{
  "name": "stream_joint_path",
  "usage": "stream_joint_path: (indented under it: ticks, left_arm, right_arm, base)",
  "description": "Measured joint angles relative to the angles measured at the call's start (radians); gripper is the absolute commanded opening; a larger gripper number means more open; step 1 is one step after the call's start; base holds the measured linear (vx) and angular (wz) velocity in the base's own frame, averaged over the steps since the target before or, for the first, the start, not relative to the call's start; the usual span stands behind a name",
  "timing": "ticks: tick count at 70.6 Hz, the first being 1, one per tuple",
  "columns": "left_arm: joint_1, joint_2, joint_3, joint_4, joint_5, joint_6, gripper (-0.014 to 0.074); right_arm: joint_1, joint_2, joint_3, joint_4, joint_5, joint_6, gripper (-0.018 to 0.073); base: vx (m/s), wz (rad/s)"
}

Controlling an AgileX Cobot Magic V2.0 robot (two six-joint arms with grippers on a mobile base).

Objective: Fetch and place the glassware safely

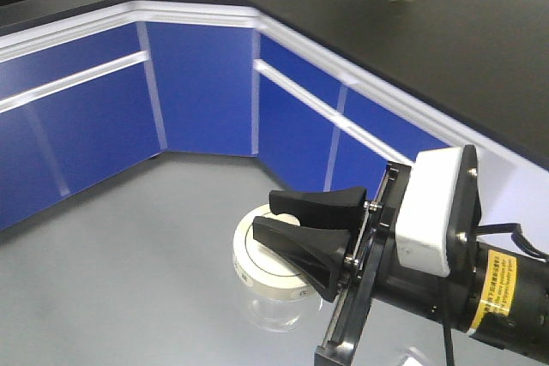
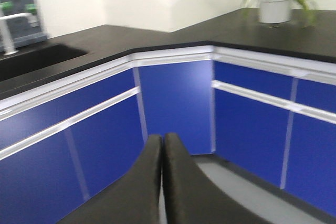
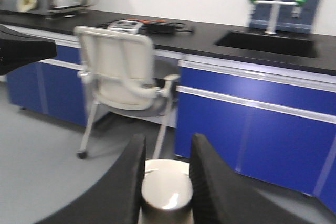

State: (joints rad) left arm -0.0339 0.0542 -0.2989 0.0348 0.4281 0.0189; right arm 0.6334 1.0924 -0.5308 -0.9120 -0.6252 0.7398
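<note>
Nearest the front camera, at the lower right of the frame, the right gripper (image 1: 268,213) is seen with its white wrist camera housing (image 1: 429,212) behind it, black fingers reaching toward frame left. Most of the picture beyond is taken up by the grey floor (image 1: 111,280), the blue cabinets (image 1: 197,92) meeting at a corner, and the black worktop (image 1: 429,32) across the top. A white chair (image 3: 118,72) is shown left of centre in the right wrist view and a sink (image 3: 268,43) at its upper right. A potted plant (image 2: 275,6) is seen on the worktop at the upper right of the left wrist view.

The cream-lidded glass jar (image 1: 257,263) is found between the right gripper's fingers, which are set narrowly, one on each side. It is judged to be gripped and carried upright above the floor, lid uppermost. The left gripper (image 2: 161,141) is closed finger against finger, with nothing between.

The right arm is therefore the one at the jar. In the front view the worktop lies above and beyond it, toward the upper right.

Much of the lid is masked by the fingers, and the glass body is blurred. The pads bear on the lid, not the glass. In the right wrist view the jar's base is cut off by the lower edge.
</note>
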Motion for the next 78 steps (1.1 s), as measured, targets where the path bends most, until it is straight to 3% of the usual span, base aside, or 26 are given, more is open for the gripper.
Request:
stream_joint_path:
  ticks: [51,78]
  left_arm:
    - [0.000,0.000,0.000,0.000,0.000,0.000,-0.0007]
    - [0.000,0.000,0.000,0.000,0.000,0.000,-0.0007]
  right_arm:
    - [0.000,0.000,0.000,0.000,0.000,0.000,-0.0001]
    - [0.000,0.000,0.000,0.000,0.000,0.000,-0.0001]
  base:
    - [0.24,-0.88]
    - [0.23,-0.42]
